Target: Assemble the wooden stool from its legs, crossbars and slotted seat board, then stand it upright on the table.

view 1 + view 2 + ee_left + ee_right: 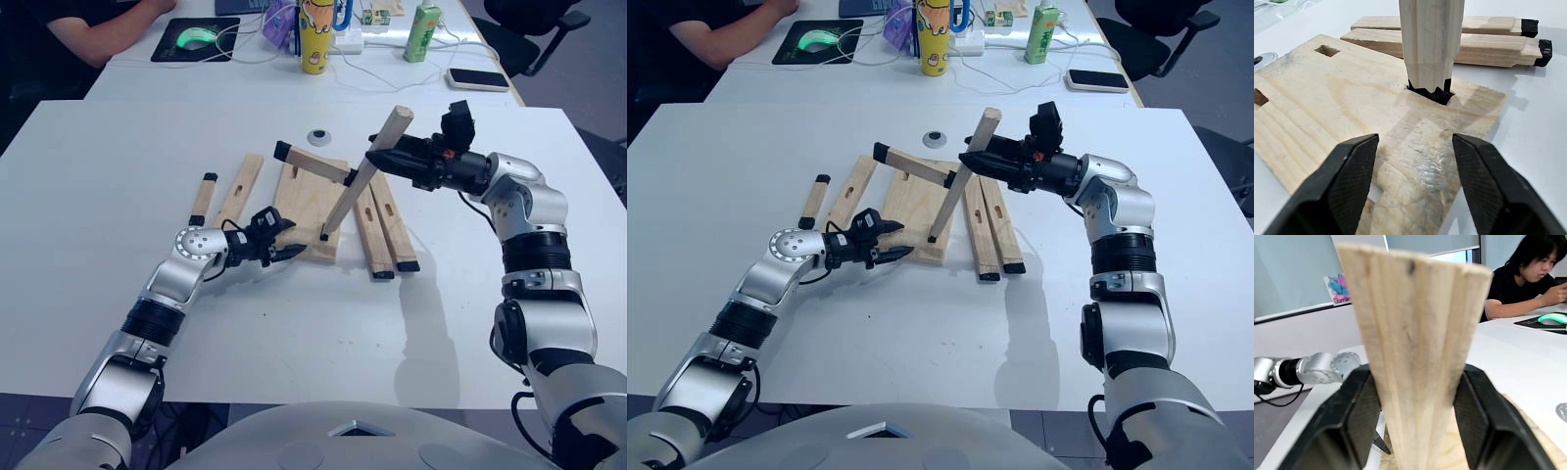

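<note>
The slotted seat board (306, 201) lies flat on the white table. My right gripper (376, 157) is shut on a wooden leg (351, 191), held tilted, with its black tip set in a slot near the board's front edge (1427, 93). In the right wrist view the leg (1415, 357) fills the space between the fingers (1354, 421). My left gripper (294, 238) is open at the board's near edge, its fingers (1347, 181) short of that slot and not touching the leg. Another black-tipped piece (313, 163) is joined to the held leg, in the air above the board.
Two legs (384, 227) lie side by side right of the board, two more pieces (240, 188) (203, 199) to its left. A small round object (318, 136) sits behind the board. The back desk holds a yellow cup (315, 39), a green carton (423, 31) and a phone (477, 78).
</note>
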Robot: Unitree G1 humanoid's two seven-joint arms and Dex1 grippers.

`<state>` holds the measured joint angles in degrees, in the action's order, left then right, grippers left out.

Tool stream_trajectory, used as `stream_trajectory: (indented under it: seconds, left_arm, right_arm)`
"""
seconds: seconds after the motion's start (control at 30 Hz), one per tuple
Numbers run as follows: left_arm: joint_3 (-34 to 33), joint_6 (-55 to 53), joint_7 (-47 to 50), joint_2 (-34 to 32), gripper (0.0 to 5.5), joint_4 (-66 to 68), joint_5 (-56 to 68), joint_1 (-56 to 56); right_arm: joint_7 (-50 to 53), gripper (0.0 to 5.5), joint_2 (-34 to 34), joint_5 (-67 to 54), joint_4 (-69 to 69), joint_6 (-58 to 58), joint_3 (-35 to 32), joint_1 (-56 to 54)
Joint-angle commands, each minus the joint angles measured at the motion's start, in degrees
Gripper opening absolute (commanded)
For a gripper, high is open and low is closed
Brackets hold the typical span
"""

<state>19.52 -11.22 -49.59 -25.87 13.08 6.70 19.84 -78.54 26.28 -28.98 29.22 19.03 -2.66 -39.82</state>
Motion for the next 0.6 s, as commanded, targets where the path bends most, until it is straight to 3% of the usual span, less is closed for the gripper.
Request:
stream_trajectory:
  seconds: [0.03,0.37,0.6]
  left_arm:
    - [2.04,-2.89,-0.07,-0.69,2.80,1.34,-3.17,-2.89]
    - [1.61,-6.71,1.81,0.57,2.80,-3.54,-1.41,-6.53]
    - [1.17,-8.12,3.52,1.49,2.80,-4.18,-1.54,-8.26]
  right_arm:
    - [1.80,2.04,-0.71,3.62,-5.34,-2.50,3.27,3.92]
    - [8.27,2.04,-2.11,6.31,-13.10,-7.58,7.37,13.86]
    - [10.08,2.04,-1.55,10.82,-7.77,-13.60,11.75,15.83]
